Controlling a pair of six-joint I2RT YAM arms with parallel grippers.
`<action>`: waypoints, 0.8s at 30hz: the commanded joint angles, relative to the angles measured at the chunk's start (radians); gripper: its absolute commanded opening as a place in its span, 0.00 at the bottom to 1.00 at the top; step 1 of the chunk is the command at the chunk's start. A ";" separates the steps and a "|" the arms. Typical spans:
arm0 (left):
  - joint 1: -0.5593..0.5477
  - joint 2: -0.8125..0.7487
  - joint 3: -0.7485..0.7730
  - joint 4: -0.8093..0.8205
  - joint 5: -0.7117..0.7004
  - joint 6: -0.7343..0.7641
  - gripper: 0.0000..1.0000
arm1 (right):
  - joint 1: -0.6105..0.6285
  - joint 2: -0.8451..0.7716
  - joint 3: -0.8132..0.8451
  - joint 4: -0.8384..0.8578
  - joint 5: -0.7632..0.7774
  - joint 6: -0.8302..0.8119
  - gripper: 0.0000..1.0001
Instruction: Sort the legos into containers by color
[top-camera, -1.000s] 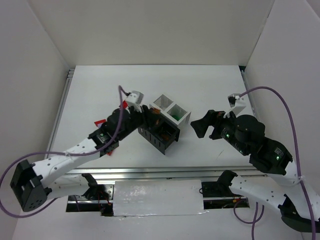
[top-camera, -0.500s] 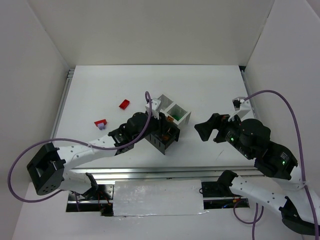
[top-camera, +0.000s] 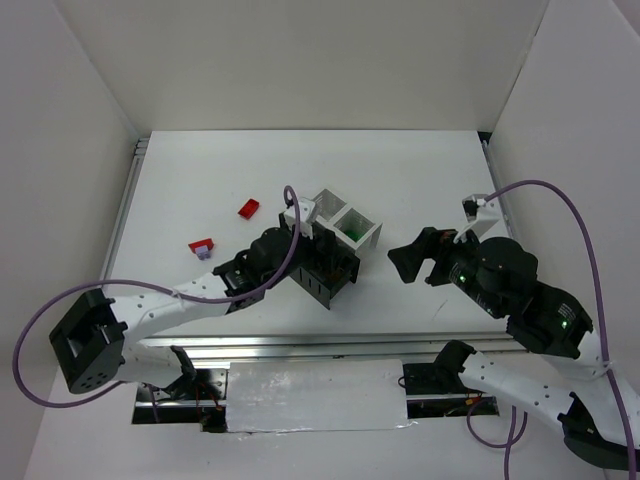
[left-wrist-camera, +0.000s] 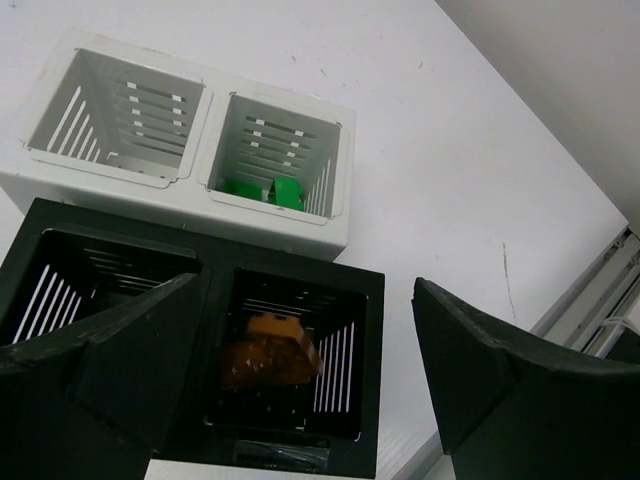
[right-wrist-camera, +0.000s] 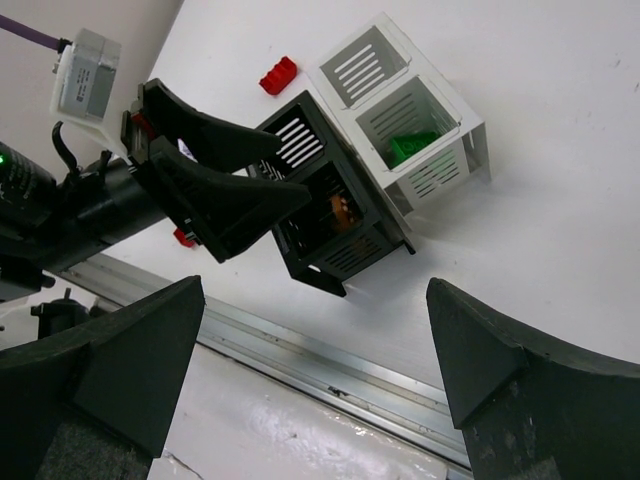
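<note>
The containers (top-camera: 372, 236) stand as a 2x2 cluster, two white behind and two black in front. My left gripper (top-camera: 320, 260) hangs open just above the black pair. In the left wrist view its fingers (left-wrist-camera: 480, 380) straddle a black bin (left-wrist-camera: 370, 380) with an orange-brown lego (left-wrist-camera: 270, 350) lying on its floor. Two green legos (left-wrist-camera: 260, 188) lie in one white bin; the other white bin (left-wrist-camera: 115, 115) holds nothing. A red lego (top-camera: 248, 208) and a red-and-purple pair (top-camera: 202, 246) lie on the table to the left. My right gripper (top-camera: 415, 262) stands open to the right of the bins, holding nothing.
White walls enclose the table (top-camera: 430, 170) on three sides. An aluminium rail (right-wrist-camera: 330, 365) runs along the near edge, just below the right gripper's fingers (right-wrist-camera: 500, 380). A purple cable (top-camera: 560, 200) loops above the right arm.
My left arm moved slightly lower above the black bins and opened its jaws; the orange-brown lego now lies in the bin. The right arm shifted slightly.
</note>
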 joint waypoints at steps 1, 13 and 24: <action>-0.001 -0.053 -0.005 0.050 -0.047 0.009 1.00 | -0.002 0.013 0.006 0.011 0.006 -0.015 1.00; 0.169 -0.298 0.048 -1.275 -0.661 -1.010 0.99 | -0.004 0.048 -0.017 0.030 -0.030 -0.040 1.00; 0.323 -0.236 -0.176 -1.230 -0.474 -1.097 1.00 | -0.007 0.088 -0.040 0.080 -0.104 -0.060 1.00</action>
